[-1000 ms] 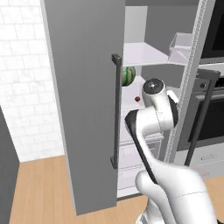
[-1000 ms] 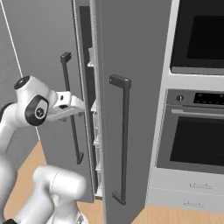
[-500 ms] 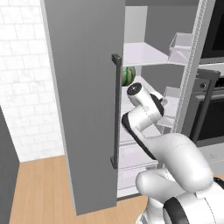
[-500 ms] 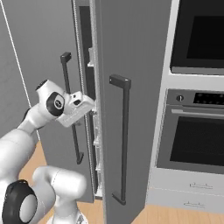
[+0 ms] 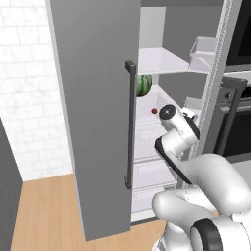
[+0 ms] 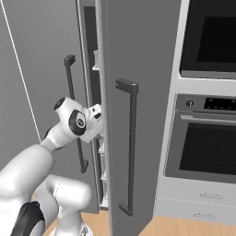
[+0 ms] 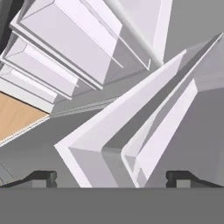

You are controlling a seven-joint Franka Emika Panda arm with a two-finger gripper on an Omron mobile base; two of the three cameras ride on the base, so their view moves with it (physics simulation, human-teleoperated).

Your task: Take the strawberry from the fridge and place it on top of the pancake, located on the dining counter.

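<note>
The grey fridge (image 5: 93, 98) stands with its right door swung open, white shelves showing inside. On a middle shelf lies the tiny dark-red strawberry (image 5: 154, 111), just left of my wrist. My gripper (image 7: 113, 178) reaches into the gap between the doors, beside the strawberry's shelf. In the hand view its fingertips (image 7: 41, 177) stand wide apart, open, with nothing between them, facing white door bins (image 7: 65, 48). The strawberry is not in the hand view. The pancake and the dining counter are out of view.
A striped green watermelon (image 5: 143, 84) sits on the shelf behind the strawberry. The fridge's right door (image 6: 138, 92) with its dark bar handle (image 6: 132, 147) is close on my right. A black-windowed wall oven (image 6: 207, 147) stands further right. Wood floor (image 5: 44, 211) lies below.
The arm has swung forward and down toward the fridge opening. The hand has gone from outside the doors into the gap, close to the strawberry's shelf.
</note>
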